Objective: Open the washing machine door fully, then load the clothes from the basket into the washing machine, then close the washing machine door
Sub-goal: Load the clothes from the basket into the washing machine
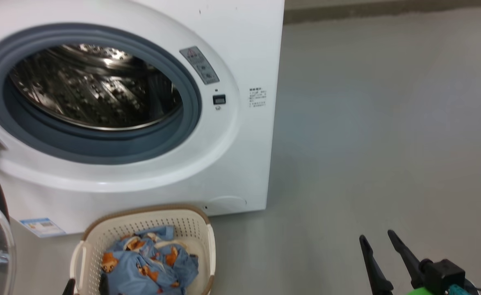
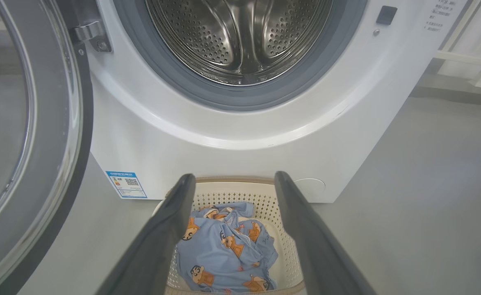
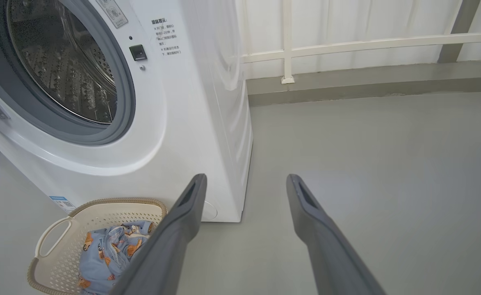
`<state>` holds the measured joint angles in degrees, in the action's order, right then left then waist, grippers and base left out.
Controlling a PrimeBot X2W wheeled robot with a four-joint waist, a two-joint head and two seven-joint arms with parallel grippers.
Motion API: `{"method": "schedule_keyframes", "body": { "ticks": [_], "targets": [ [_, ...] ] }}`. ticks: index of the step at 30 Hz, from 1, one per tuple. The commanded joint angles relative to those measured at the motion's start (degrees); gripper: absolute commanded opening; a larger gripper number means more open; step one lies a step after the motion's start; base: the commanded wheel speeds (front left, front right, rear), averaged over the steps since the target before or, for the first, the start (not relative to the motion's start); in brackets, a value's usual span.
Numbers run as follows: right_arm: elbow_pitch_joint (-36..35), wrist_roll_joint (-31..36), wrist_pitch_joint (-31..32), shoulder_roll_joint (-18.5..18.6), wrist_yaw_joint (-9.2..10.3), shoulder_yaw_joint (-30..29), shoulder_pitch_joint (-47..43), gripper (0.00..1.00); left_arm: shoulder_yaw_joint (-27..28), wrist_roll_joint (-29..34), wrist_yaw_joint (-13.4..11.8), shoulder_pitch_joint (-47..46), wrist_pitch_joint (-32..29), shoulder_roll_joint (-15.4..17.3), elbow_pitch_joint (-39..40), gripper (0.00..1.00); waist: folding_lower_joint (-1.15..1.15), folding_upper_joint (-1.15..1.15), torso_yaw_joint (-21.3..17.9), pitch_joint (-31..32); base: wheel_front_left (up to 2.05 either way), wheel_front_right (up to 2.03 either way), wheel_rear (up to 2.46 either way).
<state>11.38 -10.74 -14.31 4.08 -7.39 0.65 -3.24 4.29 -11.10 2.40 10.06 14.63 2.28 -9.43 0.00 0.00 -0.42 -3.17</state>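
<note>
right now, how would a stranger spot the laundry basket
Find the big white front-loading washing machine, door swung open. On the grey floor in front of it sits a small cream perforated basket. It alone has a brown woven-look rim and holds light blue clothes printed with orange-brown cartoon faces.

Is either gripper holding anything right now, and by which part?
Nothing is held. The left gripper is open, pointed at the clothes lying in the basket. The right gripper is open over the floor.
</note>
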Motion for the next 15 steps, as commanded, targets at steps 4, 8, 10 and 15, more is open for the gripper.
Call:
{"method": "schedule_keyframes", "body": {
  "ticks": [4,8,10,15],
  "targets": [
    [-2.1,-0.4,-0.7,0.4,-0.1,1.7,4.6,1.0,1.2,1.0,1.4,-7.3,0.4,0.6,-3.5,1.0,0.0,0.0,-0.9,-7.5,0.0,0.0,0.0],
    [-2.8,-0.2,-0.7,0.3,-0.1,2.0,7.4,1.0,0.2,0.9,2.8,-13.2,0.4,1.2,-8.4,1.0,0.0,0.0,-1.6,-13.7,0.0,0.0,0.0],
    [-3.1,-0.2,-0.7,0.3,-0.1,2.2,9.2,1.0,-0.1,0.8,3.4,-16.1,0.4,1.9,-11.3,1.0,0.0,0.0,-2.2,-16.7,0.0,0.0,0.0],
    [-4.2,-0.1,-0.7,-0.1,-0.1,2.6,13.1,1.0,0.5,-0.4,3.9,-23.3,0.4,3.6,-19.3,1.0,0.0,0.0,-3.7,-23.5,0.0,0.0,0.0]
  ]
}}
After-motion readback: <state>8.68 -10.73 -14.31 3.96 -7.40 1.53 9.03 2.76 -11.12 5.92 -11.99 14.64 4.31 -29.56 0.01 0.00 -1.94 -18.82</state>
